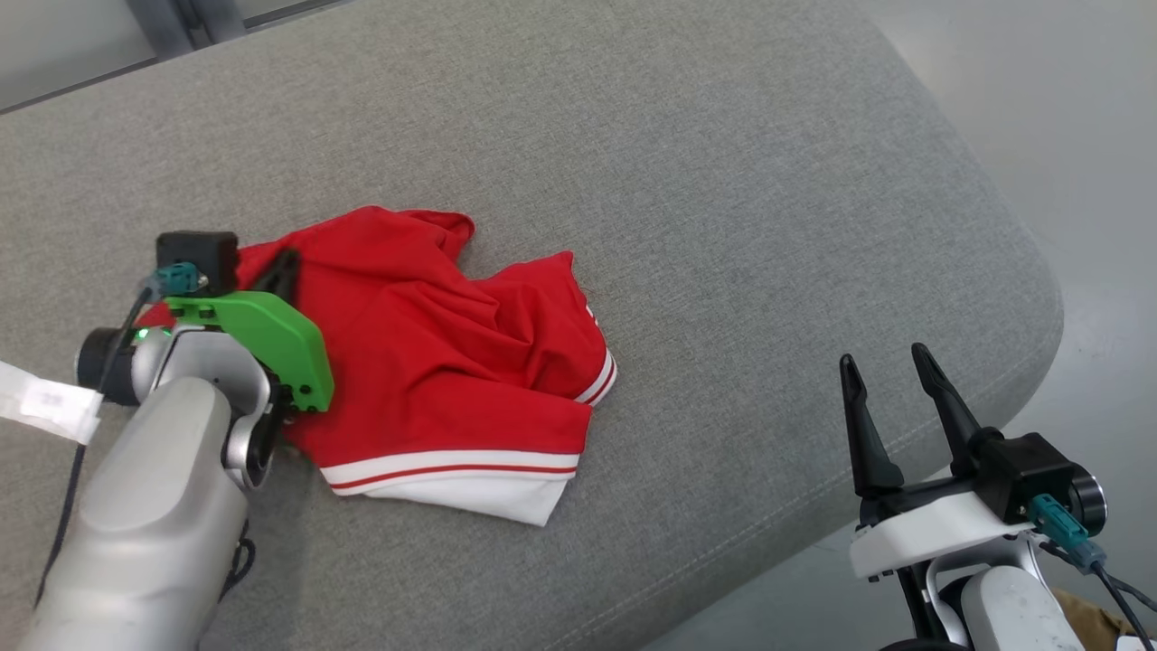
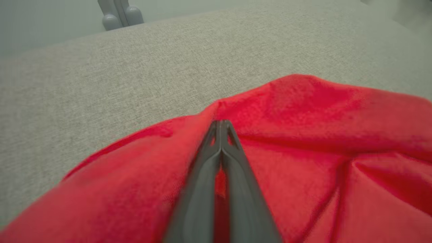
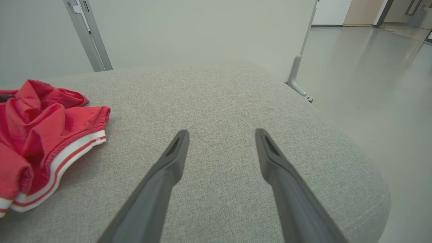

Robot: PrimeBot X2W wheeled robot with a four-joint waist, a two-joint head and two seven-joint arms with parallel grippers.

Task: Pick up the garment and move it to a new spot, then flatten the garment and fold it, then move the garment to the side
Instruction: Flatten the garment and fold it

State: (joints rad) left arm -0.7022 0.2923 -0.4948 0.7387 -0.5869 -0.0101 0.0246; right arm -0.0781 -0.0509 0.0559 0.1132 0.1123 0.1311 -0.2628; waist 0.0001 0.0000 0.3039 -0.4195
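Left gripper (image 2: 221, 127): fingers pressed together, pinching a raised ridge of the red garment (image 1: 434, 362) at its left edge. The garment lies crumpled, its white-and-red striped hem toward the robot, left of centre on the grey cushion (image 1: 723, 181). Right gripper (image 1: 884, 357): jaws spread wide, holding nothing, above the cushion's near right corner, well apart from the cloth.

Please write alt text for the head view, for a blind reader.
A crumpled red garment with white trim lies on a grey cushion. The left jaws grip its left edge; the right jaws stand open at lower right.
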